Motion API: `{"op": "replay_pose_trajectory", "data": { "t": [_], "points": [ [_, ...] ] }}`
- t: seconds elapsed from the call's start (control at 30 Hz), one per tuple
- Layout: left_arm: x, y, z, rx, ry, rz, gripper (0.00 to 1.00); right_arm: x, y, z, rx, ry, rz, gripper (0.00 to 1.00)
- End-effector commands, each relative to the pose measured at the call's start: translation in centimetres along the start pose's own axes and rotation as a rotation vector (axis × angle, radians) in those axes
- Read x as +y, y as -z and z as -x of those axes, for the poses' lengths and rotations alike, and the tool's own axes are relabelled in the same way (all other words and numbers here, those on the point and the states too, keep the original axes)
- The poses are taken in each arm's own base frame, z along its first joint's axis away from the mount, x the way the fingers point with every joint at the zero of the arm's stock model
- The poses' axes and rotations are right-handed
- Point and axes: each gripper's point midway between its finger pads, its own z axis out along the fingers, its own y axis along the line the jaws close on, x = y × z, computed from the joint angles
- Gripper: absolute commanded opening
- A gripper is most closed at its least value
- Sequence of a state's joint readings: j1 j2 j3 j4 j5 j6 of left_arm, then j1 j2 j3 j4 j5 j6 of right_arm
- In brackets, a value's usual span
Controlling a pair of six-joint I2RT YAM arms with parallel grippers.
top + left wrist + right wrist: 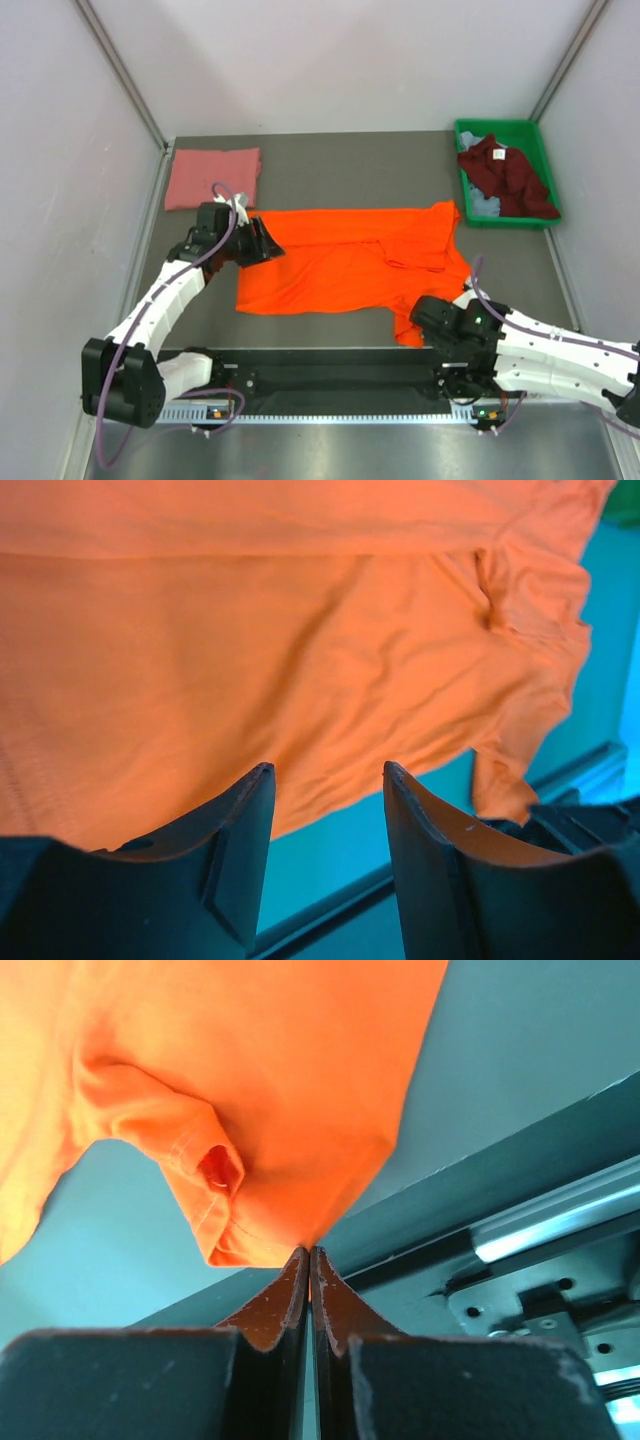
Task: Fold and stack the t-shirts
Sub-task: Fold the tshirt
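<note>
Right jaws pressed together, pinching only the tip of the orange shirt's [350,262] near sleeve. Left jaws apart over its far-left corner, holding nothing. Shirt lay flat on the table [340,185]. Risk: thin pinch slips, and a 1-sided pull bunches the cloth.

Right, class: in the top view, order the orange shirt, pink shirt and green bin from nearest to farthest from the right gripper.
1. The orange shirt, centre, pinched by the right gripper.
2. The green bin, far right corner.
3. The pink shirt, far left.
</note>
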State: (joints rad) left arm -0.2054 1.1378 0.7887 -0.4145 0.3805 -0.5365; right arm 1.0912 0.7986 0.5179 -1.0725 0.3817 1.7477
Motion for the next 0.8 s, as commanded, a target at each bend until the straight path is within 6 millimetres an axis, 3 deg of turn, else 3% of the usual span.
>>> {"op": "replay_pose_trajectory", "data": {
  "t": [0.0, 0.13, 0.33, 0.37, 0.43, 0.47, 0.53, 0.77],
  "points": [
    [-2.6, 0.0, 0.0, 0.032, -0.015, -0.133, 0.52, -0.1, 0.9, 1.8, -0.086, 0.085, -0.015, 0.00],
    [-3.8, -0.3, -0.8, 0.070, -0.045, -0.201, 0.53, 0.0, 1.0, 2.3, -0.117, 0.147, -0.053, 0.00],
    [-11.3, -1.1, -4.6, 0.204, -0.116, -0.473, 0.49, 1.0, 0.9, 2.1, -0.115, 0.161, 0.011, 0.00],
    [-13.0, -1.3, -6.3, 0.240, -0.137, -0.508, 0.49, 1.2, 0.9, 2.1, -0.112, 0.158, 0.026, 0.00],
    [-14.9, -1.8, -6.7, 0.214, -0.198, -0.543, 0.50, 1.4, 1.0, 2.1, -0.110, 0.149, 0.056, 0.00],
    [-15.4, -2.6, -8.6, 0.264, -0.214, -0.540, 0.50, 1.4, 1.0, 2.1, -0.108, 0.148, 0.067, 0.00],
    [-17.3, -3.1, -9.3, 0.272, -0.246, -0.604, 0.50, 1.5, 1.1, 2.1, -0.103, 0.147, 0.093, 0.00],
    [-20.5, -8.0, -14.3, 0.390, -0.273, -0.657, 0.48, 1.3, 1.6, 2.1, -0.086, 0.140, 0.150, 0.00]
  ]
}}
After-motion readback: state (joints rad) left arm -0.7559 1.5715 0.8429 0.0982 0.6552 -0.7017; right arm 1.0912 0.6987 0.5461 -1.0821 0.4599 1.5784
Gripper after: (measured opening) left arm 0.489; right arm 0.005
